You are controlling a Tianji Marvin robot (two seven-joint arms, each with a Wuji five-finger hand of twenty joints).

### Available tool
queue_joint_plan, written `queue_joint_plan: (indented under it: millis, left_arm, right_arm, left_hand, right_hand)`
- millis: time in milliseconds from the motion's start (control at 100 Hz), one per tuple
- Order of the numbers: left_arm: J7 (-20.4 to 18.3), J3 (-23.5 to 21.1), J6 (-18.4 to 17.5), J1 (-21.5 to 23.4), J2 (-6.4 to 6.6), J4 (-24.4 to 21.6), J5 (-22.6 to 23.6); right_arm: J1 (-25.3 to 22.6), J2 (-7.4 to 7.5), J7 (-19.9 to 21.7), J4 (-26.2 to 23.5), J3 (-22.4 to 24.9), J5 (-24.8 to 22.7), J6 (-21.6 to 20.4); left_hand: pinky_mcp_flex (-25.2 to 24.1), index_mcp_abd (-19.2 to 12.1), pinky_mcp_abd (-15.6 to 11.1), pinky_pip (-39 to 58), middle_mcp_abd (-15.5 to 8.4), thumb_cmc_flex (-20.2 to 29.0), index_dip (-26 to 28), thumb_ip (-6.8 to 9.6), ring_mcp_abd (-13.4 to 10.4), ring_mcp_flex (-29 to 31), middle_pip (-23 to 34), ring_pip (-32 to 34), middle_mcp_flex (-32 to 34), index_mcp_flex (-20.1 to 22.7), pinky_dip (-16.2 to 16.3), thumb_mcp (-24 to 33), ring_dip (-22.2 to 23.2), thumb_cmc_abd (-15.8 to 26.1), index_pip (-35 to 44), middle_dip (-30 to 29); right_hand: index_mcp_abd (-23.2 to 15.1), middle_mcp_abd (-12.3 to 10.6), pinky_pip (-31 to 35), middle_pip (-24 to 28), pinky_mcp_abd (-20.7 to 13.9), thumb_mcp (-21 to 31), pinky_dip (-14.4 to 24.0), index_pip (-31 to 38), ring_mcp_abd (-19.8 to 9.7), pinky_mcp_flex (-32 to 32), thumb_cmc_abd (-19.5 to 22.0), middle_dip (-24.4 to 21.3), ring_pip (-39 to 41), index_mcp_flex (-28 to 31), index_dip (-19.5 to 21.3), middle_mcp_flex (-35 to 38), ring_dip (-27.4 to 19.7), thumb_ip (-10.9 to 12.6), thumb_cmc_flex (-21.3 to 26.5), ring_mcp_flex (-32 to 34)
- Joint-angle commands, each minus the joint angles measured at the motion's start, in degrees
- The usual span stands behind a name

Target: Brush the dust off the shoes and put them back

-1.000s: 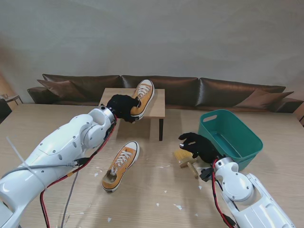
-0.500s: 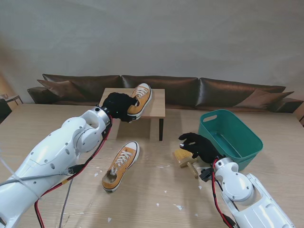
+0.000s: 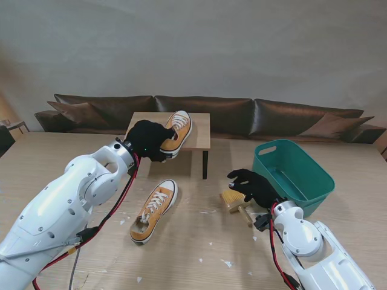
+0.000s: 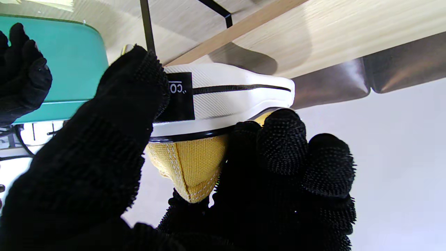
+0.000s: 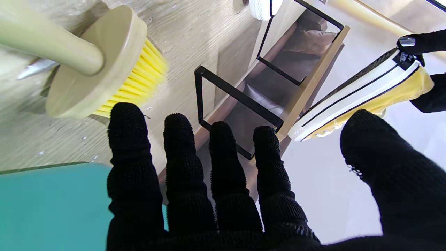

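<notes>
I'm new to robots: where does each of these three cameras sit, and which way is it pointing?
Stand camera: above the shoulders, looking down at the table; both arms show.
Left wrist camera: looks along the left hand, shut on a yellow shoe at the small bench.
Right wrist camera: looks along the open right hand, past the brush.
Shared: the held shoe, bench and green tub appear in all three.
</notes>
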Motion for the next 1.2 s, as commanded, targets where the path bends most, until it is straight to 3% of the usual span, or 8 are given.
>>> queue_joint_plan:
  millis: [0,490,680,1190]
  left_arm:
    - [-1.0,-0.7,-0.2,0.5,0.15,-2.2,-0.1]
    - [-8.8,-5.5,-0.2,8.3,0.15,-16.6,-4.9]
    - [-12.4,-6.8,1.5,11.7,0.29,-21.9,-7.6]
    - [-14.2,-4.4,7.4,17.6,0.19,-27.5,-11.0]
  right_arm:
    - [-0.5,-0.18,0.9,-0.4,-0.2,0.0,0.0]
    - [-0.2,-0.34,0.3,-0.1,-0.3,-0.1,-0.1]
    - [-0.2,-0.39,0.2,0.0,-0.4,0.0,-0.1]
    - [0.0,-0.39,0.2,0.2,-0.5,0.0,0.0]
  left_hand:
    - [1.1,2.8,-2.3,0.5,-8.6,9.9,3.4,3.34,-4.3,1.8,1.6,-1.0,2.9,6.7,-0.3,7.9,1.0,4.5,12.1,0.5]
    - [0.5,2.8,-2.4,0.0,-8.6,10.0,3.5,3.41,-4.3,1.3,1.5,-1.4,2.6,6.5,-0.3,7.6,1.4,4.7,11.9,0.8]
    - [0.1,2.9,-2.4,-0.3,-8.6,10.2,3.7,3.47,-4.4,1.1,1.5,-1.5,2.5,6.2,-0.3,7.3,1.5,5.1,11.7,0.9]
    - [-0.2,3.0,-2.0,-0.4,-8.2,10.6,4.0,3.58,-4.2,1.0,1.4,-1.6,2.3,6.1,0.1,6.7,1.8,5.4,11.5,1.3]
  right_hand:
    - [-0.2,0.8,-1.2,-0.2,0.5,-0.5,1.9,0.6,0.3,-21.7,1.6,-0.5,0.0,0.5,-0.6,0.9,0.5,1.2,-0.1,0.7]
    - [-0.2,0.9,-1.4,-0.1,0.5,-0.5,2.2,0.6,0.3,-21.5,1.7,-0.4,0.1,0.5,-0.7,1.0,0.5,1.2,-0.1,0.8]
    - [-0.2,0.8,-1.5,-0.1,0.5,-0.4,2.2,0.6,0.3,-21.6,1.7,-0.5,0.0,0.5,-0.7,1.0,0.5,1.2,-0.1,0.8]
    - [-0.1,0.8,-1.7,-0.1,0.5,-0.5,2.4,0.7,0.4,-21.5,1.8,-0.4,0.0,0.5,-0.7,1.0,0.5,1.2,-0.1,0.8]
